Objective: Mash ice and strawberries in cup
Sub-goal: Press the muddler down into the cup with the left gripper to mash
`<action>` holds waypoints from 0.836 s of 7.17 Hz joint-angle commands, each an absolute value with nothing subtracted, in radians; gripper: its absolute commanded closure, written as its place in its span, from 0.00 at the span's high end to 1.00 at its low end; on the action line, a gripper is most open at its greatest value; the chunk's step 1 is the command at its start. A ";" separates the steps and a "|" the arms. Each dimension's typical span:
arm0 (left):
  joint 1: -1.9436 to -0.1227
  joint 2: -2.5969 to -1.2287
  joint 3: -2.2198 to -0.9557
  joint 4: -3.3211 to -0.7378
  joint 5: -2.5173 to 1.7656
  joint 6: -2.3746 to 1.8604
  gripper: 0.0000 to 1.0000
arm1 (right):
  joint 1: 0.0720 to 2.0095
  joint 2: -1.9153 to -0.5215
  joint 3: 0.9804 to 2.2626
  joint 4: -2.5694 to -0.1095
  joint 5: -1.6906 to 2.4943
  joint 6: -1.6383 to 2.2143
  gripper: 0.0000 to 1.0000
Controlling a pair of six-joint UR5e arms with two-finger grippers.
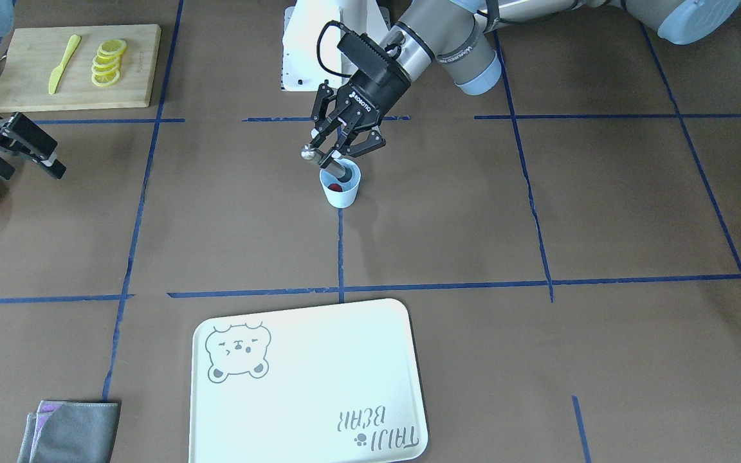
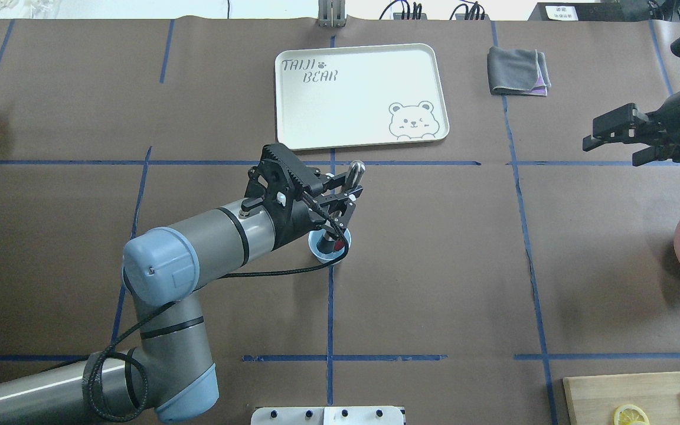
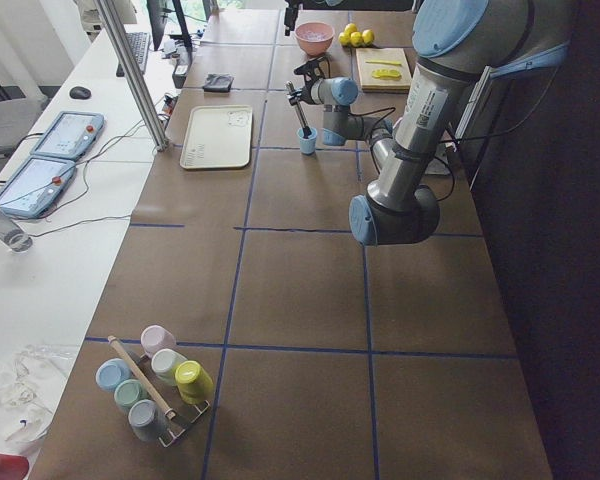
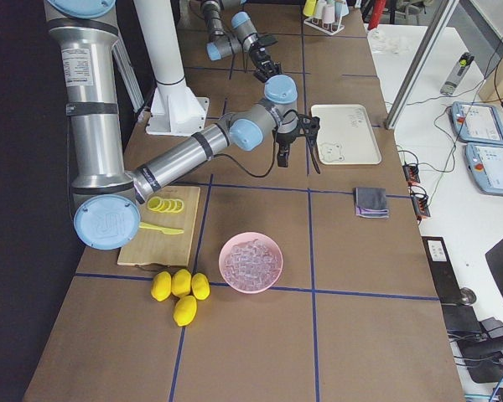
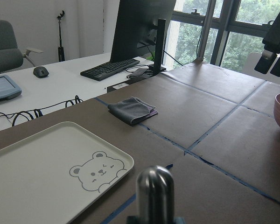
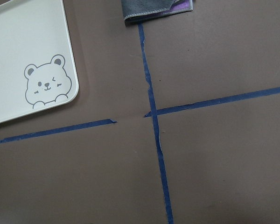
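While the right gripper (image 2: 611,143) hangs spread and empty by the pink bowl (image 4: 222,261), the left gripper (image 1: 338,151) clamps a metal muddler (image 1: 343,170) planted in the cup (image 1: 343,193) at mid-table. The strawberries (image 1: 335,188) show red inside, so mashing seems barely begun; the ice (image 4: 251,261) is visible only in the bowl.

The desk (image 2: 434,265) is covered in brown paper gridded with blue tape lines (image 2: 329,307). Beyond its far edge stands a white table (image 5: 60,86) carrying a dark monitor (image 5: 140,23), a keyboard (image 5: 109,68) and a mouse (image 5: 40,71). Daylight comes through tall windows (image 5: 233,44) that show green trees.
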State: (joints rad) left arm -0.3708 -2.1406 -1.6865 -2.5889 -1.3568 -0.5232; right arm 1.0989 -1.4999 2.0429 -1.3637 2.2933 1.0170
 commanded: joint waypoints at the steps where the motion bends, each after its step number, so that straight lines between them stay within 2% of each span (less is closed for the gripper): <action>1: -0.365 -2.134 -1.686 -2.588 -1.356 -0.523 0.00 | 1.100 -1.500 2.042 -1.364 2.293 1.017 0.99; 4: -0.365 -2.140 -1.692 -2.588 -1.358 -0.523 0.00 | 1.100 -1.497 2.040 -1.364 2.293 1.017 0.99; 6: -0.389 -2.148 -1.767 -2.574 -1.361 -0.523 0.00 | 1.100 -1.499 2.043 -1.364 2.295 1.017 0.99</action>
State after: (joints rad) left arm -0.3727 -2.1447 -1.7218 -2.5844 -1.3595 -0.5231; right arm 1.0996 -1.4984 2.0416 -1.3637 2.2936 1.0170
